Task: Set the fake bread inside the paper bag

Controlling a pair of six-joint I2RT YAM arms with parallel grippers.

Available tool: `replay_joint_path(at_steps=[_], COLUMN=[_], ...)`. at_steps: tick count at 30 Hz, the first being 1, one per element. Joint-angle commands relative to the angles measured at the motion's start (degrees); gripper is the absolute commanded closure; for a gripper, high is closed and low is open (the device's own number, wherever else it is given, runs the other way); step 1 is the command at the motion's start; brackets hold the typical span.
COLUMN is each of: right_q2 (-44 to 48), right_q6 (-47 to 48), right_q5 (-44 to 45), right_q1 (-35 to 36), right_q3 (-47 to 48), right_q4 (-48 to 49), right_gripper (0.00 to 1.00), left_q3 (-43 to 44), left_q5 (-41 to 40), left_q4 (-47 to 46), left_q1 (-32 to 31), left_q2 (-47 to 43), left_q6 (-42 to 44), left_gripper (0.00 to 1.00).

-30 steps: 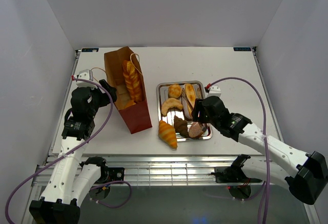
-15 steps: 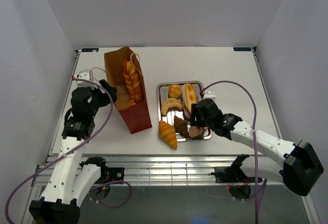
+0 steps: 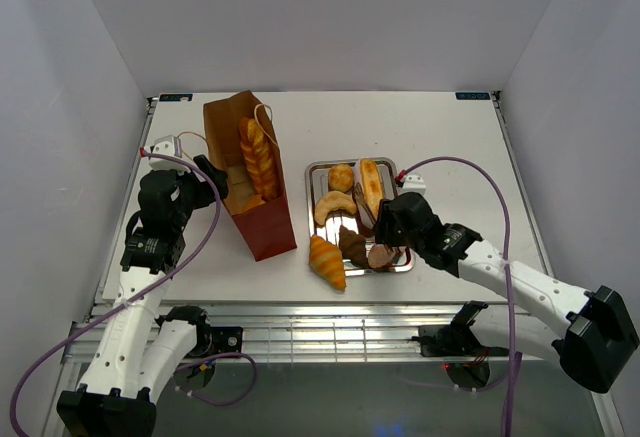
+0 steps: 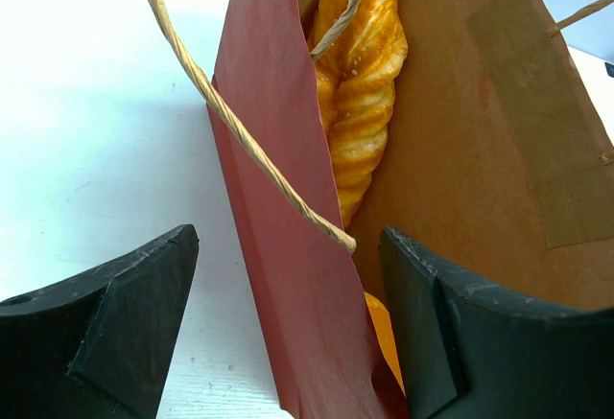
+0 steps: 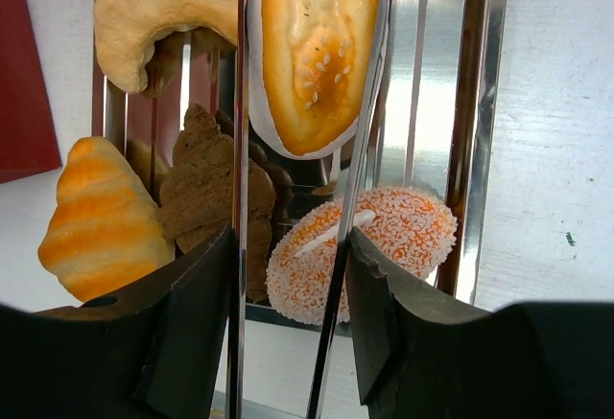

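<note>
One paper bag (image 3: 268, 229) is standing open, and one braided loaf (image 3: 258, 157) is showing inside it. A second orange piece (image 4: 381, 328) is peeking out lower down, its kind impossible to tell. One metal tray (image 3: 320, 164) is holding five pastries: one round roll (image 3: 341, 176), one seeded oval loaf (image 3: 371, 182), one pale croissant (image 3: 333, 205), one dark brown piece (image 3: 351, 245) and one pinkish sugared piece (image 3: 381, 255). One orange croissant (image 3: 326, 262) is lying at the tray's near corner. One pair of tongs (image 5: 237, 198) is showing too.
</note>
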State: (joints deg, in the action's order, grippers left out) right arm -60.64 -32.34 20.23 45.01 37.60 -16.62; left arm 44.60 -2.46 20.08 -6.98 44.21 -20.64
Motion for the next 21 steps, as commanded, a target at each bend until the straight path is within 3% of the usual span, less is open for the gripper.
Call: replay_joint_path(at_steps=[1, 9, 21], right_q2=[3.42, 9.84, 7.47], right_q6=[0.78, 2.71, 8.34], right_q5=[1.83, 4.91, -7.03], right_q1=[-0.19, -0.10, -0.10], right_q3=[3.60, 8.80, 24.16], right_q4=[0.63, -4.65, -2.98], right_gripper=[0.69, 0.70, 0.70], left_q3=[-0.39, -0.39, -0.30], left_q5=[0.79, 0.79, 0.79], left_q4=[-0.12, -0.12, -0.12], left_q1=[-0.31, -0.31, -0.31], left_q2=[-0.44, -0.17, 0.00], left_q6=[-0.10, -0.10, -0.10], left_gripper=[0.14, 0.14, 0.14])
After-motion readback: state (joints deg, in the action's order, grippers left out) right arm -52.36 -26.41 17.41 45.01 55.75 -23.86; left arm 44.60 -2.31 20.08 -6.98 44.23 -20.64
